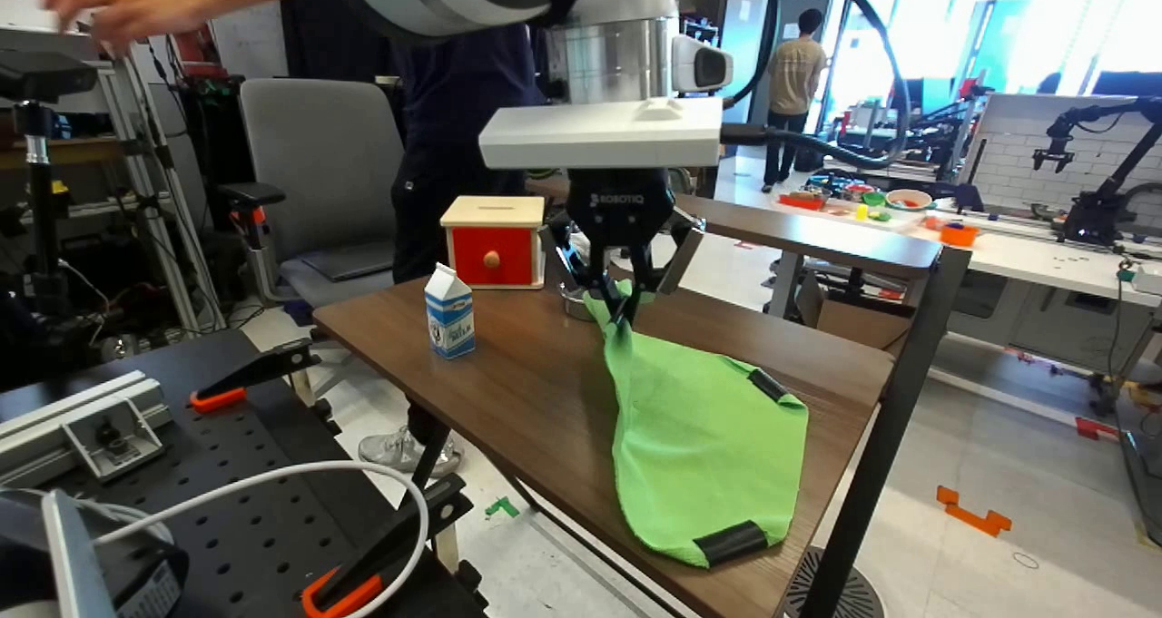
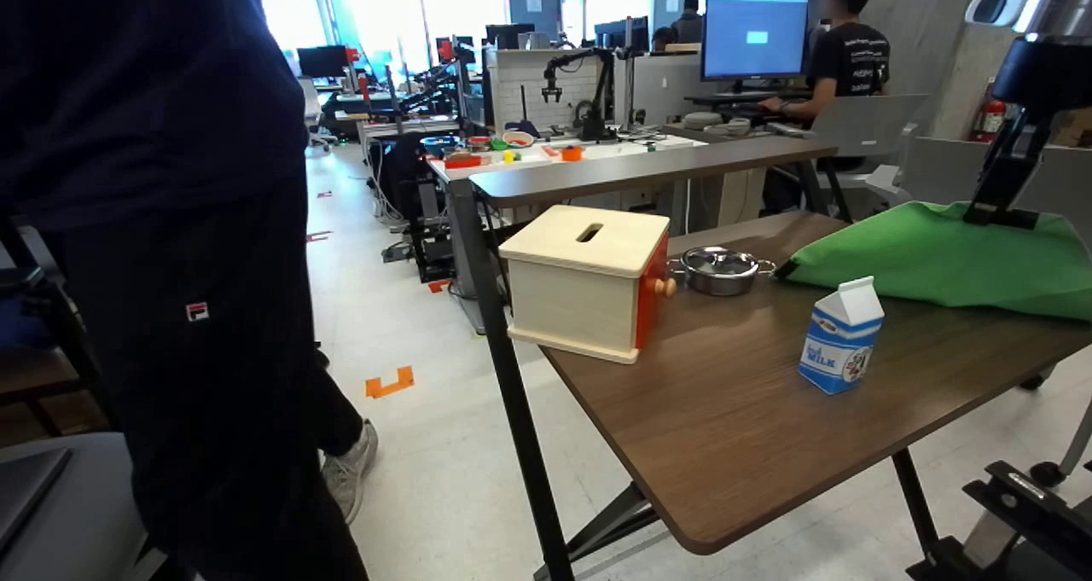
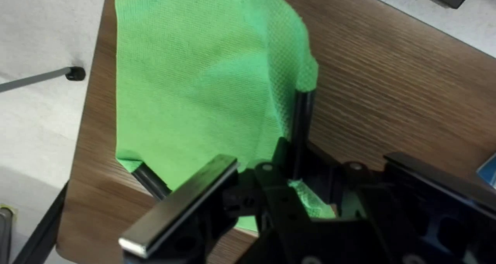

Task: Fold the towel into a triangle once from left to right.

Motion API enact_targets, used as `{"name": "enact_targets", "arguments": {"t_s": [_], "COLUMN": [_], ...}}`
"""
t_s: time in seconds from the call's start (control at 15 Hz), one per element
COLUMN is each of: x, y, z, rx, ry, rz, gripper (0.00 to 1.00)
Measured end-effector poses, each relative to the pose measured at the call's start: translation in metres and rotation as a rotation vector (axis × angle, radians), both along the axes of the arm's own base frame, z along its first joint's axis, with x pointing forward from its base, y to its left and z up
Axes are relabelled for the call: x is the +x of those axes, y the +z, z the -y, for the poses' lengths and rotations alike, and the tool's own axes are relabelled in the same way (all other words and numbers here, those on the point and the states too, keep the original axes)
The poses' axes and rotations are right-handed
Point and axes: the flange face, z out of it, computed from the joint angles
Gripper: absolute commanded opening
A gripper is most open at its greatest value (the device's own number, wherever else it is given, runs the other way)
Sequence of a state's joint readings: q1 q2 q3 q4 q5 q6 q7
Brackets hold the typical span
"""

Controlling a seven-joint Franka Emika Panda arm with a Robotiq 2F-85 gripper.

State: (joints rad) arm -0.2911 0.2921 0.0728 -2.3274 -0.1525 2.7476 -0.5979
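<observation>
Lime-green towel [image 1: 708, 446], mostly flat on the desk [image 1: 536, 382], one corner lifted. Your pincer [image 1: 621, 317] is clamped on that corner. From it, in an exterior view, the cloth runs down and right; visible long axis: pinched corner to lower black tab [image 1: 731, 543], pointing at the desk's near end. Your likely carry: across, toward the upper black tab [image 1: 767, 384].
</observation>
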Motion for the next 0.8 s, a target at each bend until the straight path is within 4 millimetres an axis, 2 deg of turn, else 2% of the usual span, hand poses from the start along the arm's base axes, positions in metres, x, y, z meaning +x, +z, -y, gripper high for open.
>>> {"name": "enact_targets", "arguments": {"t_s": [0.13, 0.33, 0.6, 0.8], "x": [0.007, 0.019, 0.042, 0.065], "y": [-0.005, -0.024, -0.054, -0.063], "z": [0.02, 0.04, 0.05, 0.058], "rx": [-0.011, -0.02, -0.021, -0.035], "ry": [-0.029, -0.051, -0.011, 0.062], "rz": [-0.018, -0.055, -0.101, -0.112], "gripper": [0.03, 0.03, 0.03, 0.03]}}
